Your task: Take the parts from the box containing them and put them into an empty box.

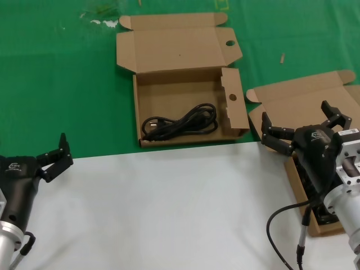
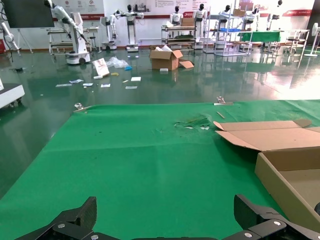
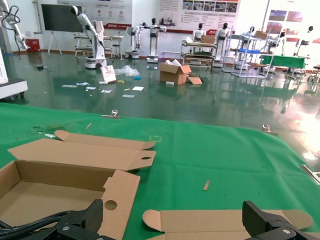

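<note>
On the green felt-like cloth [image 1: 67,84] lay an open mailer box [image 1: 185,73] of brown corrugated card, its hinged lid folded back, a round finger hole punched in the lid flap and another in the upright side flap. Inside it, toward the wall nearest the robot, one thin black cable [image 1: 180,122] was coiled in loose glossy loops, its plug end toward the robot's left.

To the right of that box sat a second, like carton [image 1: 306,101] with rounded corner tabs, mostly hidden behind the right gripper [image 1: 301,126], which hung over it with its black fingers spread wide and nothing between them. Dark cable showed in that carton beneath the arm.

Left of the holed box and nearer the robot, over a smooth white sheet [image 1: 169,208], the left gripper [image 1: 56,154] was likewise open and empty.

Small white markings on both gripper bodies were too small to read, as were the red banners on the far wall.
</note>
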